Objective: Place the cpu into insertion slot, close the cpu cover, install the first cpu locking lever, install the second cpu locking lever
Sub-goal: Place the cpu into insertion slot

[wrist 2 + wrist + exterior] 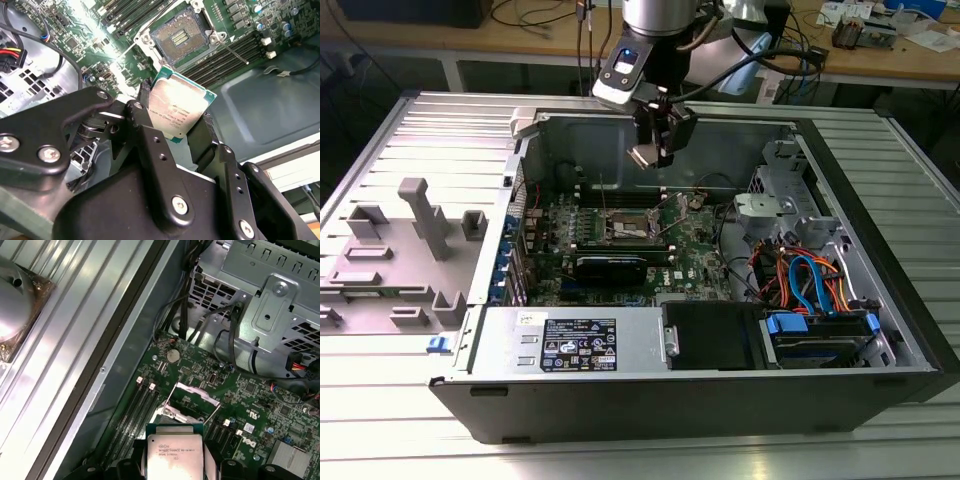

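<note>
your gripper (pixel 656 152) hangs above the open computer case (pixel 670 405), over the back part of the motherboard (pixel 695 250). its black fingers (pixel 145 95) are drawn in to the width of the cpu (pixel 177 110) and pinch it by two opposite edges, so the chip is clear of the board and tilted, with its silver lid facing the wrist cameras. in the exterior view the cpu (pixel 643 156) shows as a pale square at the fingertips.

in both wrist views you can see several lines of dark print across the cpu (pixel 174 455) lid, with a green border around the metal.

the insertion slot (pixel 179 37) lies on the board below and ahead of the chip, uncovered, its pin field bare. in the first wrist view the cpu cover (pixel 197 392) stands raised at the slot (pixel 187 407). a thin locking lever (pixel 232 52) lies beside the socket in the second wrist view.

other writing: a black label (pixel 578 345) with white print and symbols sits on the power supply (pixel 620 345) at the front of the case, a smaller white sticker (pixel 533 318) is at its corner, and white lettering (pixel 247 442) is printed on the green board.
</note>
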